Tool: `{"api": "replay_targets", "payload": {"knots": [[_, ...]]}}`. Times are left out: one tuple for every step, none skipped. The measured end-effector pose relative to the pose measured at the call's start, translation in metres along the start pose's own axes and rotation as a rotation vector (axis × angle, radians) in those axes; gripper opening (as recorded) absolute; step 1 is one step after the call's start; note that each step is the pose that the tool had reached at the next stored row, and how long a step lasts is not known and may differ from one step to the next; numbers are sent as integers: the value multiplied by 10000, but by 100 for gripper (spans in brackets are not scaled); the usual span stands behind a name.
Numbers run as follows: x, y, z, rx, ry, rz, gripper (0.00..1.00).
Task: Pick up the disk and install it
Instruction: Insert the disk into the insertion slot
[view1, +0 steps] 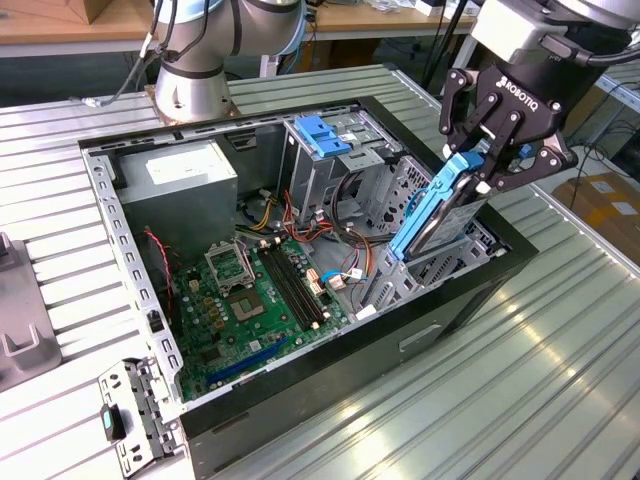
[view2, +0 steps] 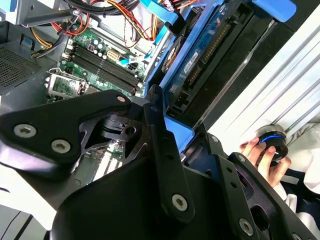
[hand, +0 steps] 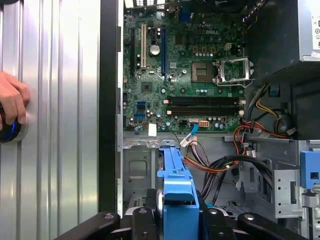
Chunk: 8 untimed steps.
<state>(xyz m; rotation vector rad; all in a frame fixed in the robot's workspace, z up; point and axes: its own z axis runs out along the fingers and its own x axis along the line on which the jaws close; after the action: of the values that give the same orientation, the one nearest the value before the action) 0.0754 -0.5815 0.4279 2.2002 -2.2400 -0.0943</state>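
Note:
The disk (view1: 437, 212), a grey drive in a light-blue carrier, hangs tilted over the open computer case (view1: 470, 300) at the exterior view's right. My black gripper (view1: 487, 168) is shut on its upper end. The disk's lower end dips toward the metal drive cage (view1: 400, 280) inside the case; I cannot tell whether it touches. In the second wrist view the disk (view2: 210, 55) runs away from the gripper (view2: 185, 135) toward the case. In the first wrist view the blue carrier (hand: 177, 192) sticks out between the fingers (hand: 142, 222).
Inside the case lie the green motherboard (view1: 255, 300), the grey power supply (view1: 180, 175), loose coloured cables (hand: 215, 162) and a bright-blue latch (view1: 322, 135). The arm's base (view1: 195, 80) stands behind the case. A person's hand (hand: 12, 100) rests on a round knob on the ribbed table (view1: 520, 400).

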Motion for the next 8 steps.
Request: {"api": "replay_targets", "payload": {"knots": [[0, 0, 0, 0, 0, 0, 37], [0, 0, 1, 0, 0, 0, 37], [0, 0, 1, 0, -1, 0, 37], [0, 0, 1, 1, 1, 0, 37], [0, 0, 2, 0, -1, 0, 38], [0, 0, 2, 0, 1, 0, 45], [0, 0, 3, 0, -1, 0, 45], [0, -1, 4, 0, -2, -1, 45]]}}
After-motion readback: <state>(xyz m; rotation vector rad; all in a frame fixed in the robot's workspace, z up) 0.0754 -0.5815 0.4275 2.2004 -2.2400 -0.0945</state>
